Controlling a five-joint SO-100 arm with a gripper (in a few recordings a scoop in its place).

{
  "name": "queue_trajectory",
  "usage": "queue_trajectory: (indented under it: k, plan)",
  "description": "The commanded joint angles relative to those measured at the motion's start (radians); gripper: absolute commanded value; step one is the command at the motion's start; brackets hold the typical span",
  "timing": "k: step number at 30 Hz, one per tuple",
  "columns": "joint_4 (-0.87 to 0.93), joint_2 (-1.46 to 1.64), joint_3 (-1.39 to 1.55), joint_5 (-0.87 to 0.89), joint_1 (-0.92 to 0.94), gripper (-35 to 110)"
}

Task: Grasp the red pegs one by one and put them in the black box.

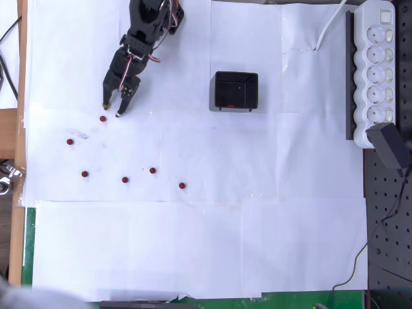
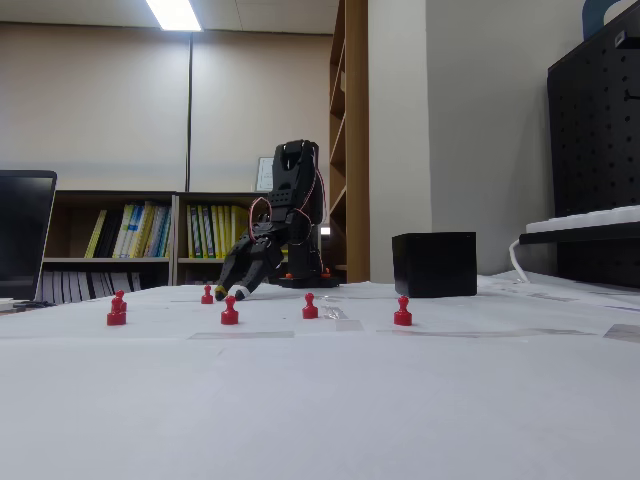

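Note:
Several small red pegs lie scattered on the white paper, at the left and middle of the overhead view. One peg (image 1: 102, 118) sits just below my gripper (image 1: 111, 109), which is open and empty, its tips pointing down close to the paper. Other pegs (image 1: 69, 141) (image 1: 125, 179) (image 1: 182, 185) lie farther toward the near edge. The black box (image 1: 235, 91) stands to the gripper's right with something red on its floor. In the fixed view the gripper (image 2: 230, 293) hovers low behind a peg (image 2: 207, 295), and the box (image 2: 433, 264) stands at the right.
A white power strip (image 1: 376, 71) and a black adapter (image 1: 389, 145) lie along the right edge, with a white cable (image 1: 331, 26) running off the top. A laptop (image 2: 25, 235) stands at the left in the fixed view. The wooden table edge (image 1: 22, 96) borders the paper on the left.

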Motion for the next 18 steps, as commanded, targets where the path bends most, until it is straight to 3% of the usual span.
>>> queue_trajectory:
  k: [1,18]
  plan:
    - [-0.031,0.051,0.080,-0.012,0.023,12]
    - [-0.038,0.146,0.164,-0.005,0.051,12]
